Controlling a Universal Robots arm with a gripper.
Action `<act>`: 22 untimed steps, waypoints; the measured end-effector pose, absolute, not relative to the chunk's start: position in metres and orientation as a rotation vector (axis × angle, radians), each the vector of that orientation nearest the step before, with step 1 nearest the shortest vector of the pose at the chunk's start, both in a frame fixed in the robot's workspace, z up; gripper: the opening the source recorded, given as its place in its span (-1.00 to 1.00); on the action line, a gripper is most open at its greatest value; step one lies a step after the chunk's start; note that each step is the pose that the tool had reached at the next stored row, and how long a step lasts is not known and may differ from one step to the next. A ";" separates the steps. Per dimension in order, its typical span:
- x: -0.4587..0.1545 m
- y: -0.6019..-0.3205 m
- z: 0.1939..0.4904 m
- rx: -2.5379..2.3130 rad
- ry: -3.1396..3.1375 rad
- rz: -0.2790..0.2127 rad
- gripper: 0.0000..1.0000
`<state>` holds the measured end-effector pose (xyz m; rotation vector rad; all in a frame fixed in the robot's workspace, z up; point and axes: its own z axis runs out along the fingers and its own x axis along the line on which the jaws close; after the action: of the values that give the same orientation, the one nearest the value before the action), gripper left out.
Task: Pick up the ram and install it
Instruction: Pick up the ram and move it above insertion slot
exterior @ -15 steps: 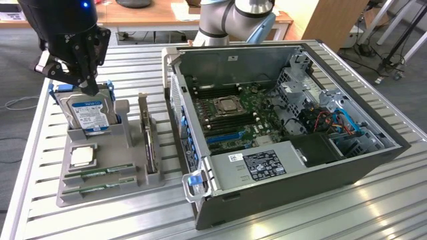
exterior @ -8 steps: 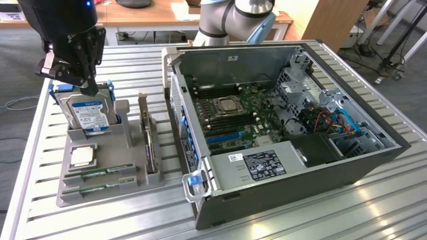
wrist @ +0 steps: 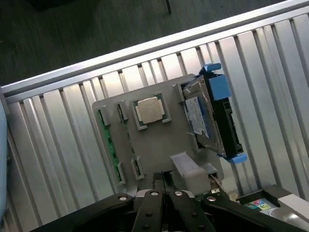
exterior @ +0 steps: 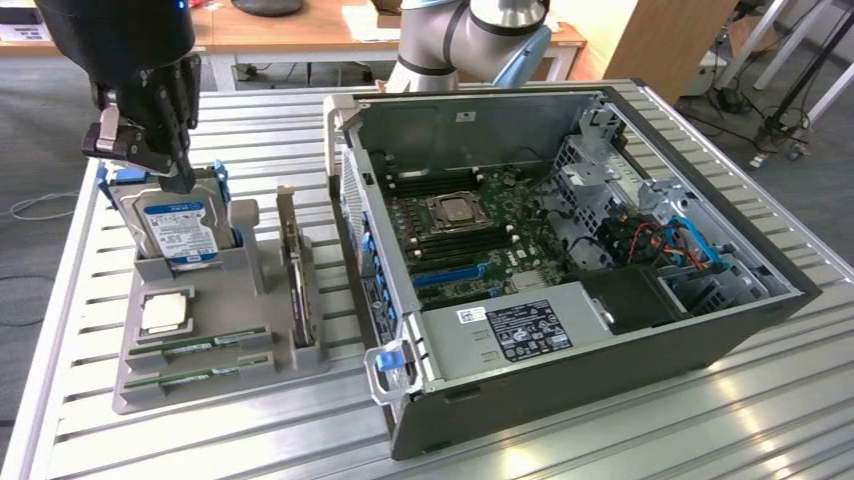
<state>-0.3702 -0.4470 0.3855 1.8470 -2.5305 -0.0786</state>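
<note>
Approach step: your gripper hovers empty over the parts tray, the ram not yet picked up.
In the exterior view the jaws are closed on nothing, at ten o'clock, just above the hard drive standing at the tray's far end; the ram lies in slots at the tray's near end, at seven o'clock, two green sticks side by side, the processor between them and the drive; the open computer case sits at three o'clock on the slatted desk; I judge you need open jaws lined up across one stick's thin faces, clear of its neighbour.
</note>
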 end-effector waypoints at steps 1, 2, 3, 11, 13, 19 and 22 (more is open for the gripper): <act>-0.370 -0.447 0.385 1.869 -2.513 -0.078 -0.79; -0.370 -0.447 0.385 1.892 -2.496 -0.078 -0.79; -0.370 -0.447 0.385 1.916 -2.477 -0.078 -0.79; -0.370 -0.447 0.385 2.078 -2.338 -0.077 -0.79; -0.370 -0.447 0.385 2.080 -2.336 -0.077 -0.79; -0.370 -0.447 0.385 2.096 -2.321 -0.077 -0.79; -0.370 -0.447 0.385 2.127 -2.292 -0.076 -0.79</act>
<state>-0.3702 -0.4470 0.3848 2.1270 -2.2923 -0.0764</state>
